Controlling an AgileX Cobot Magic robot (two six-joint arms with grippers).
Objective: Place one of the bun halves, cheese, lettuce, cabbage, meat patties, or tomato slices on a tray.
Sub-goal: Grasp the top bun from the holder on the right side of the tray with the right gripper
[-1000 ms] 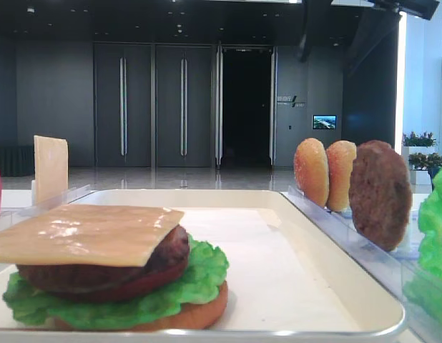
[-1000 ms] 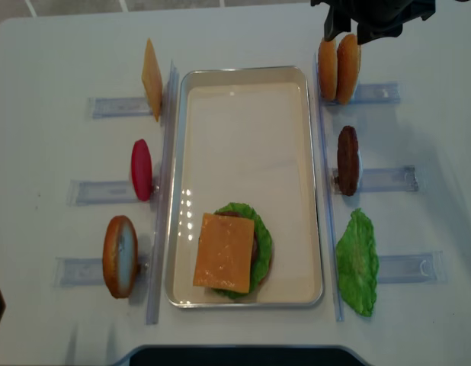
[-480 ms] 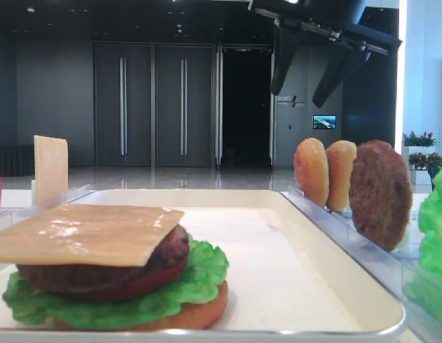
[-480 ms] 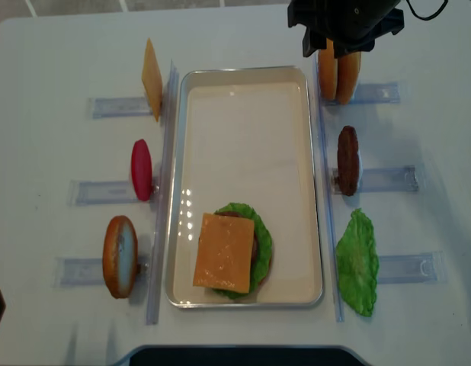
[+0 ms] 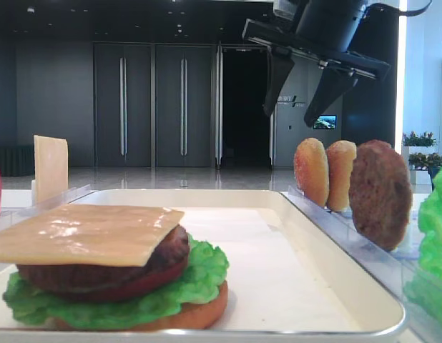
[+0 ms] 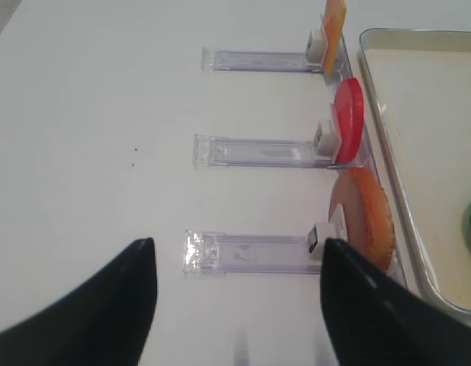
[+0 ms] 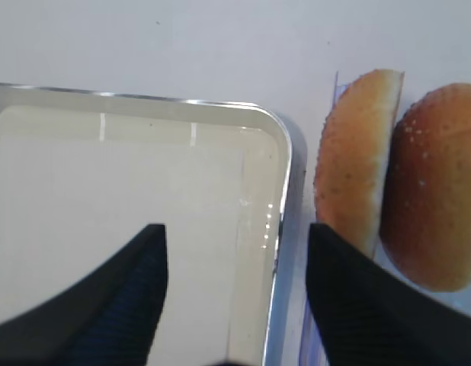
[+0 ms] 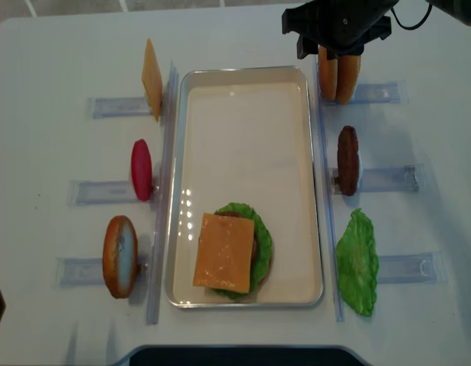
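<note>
Two bun halves (image 8: 337,80) stand on edge in a clear rack just right of the white tray (image 8: 243,137); in the right wrist view they show as the left one (image 7: 350,168) and the right one (image 7: 434,191). My right gripper (image 8: 325,52) hovers open above them at the tray's far right corner, holding nothing. From the wrist, its gap (image 7: 235,229) spans the tray rim (image 7: 280,191), with the right fingertip (image 7: 334,259) in front of the left bun half. On the tray's near end lies a stack topped with cheese (image 8: 224,252). My left gripper (image 6: 237,244) is open over bare table.
Right racks hold a meat patty (image 8: 347,160) and lettuce (image 8: 357,263). Left racks hold a cheese slice (image 8: 152,78), a red tomato slice (image 8: 142,169) and another bun piece (image 8: 120,255). Clear rails (image 8: 163,191) flank the tray.
My right gripper has come in from the far right, moving left and lower over the two bun halves. Its opening is unchanged. Nothing else moved.
</note>
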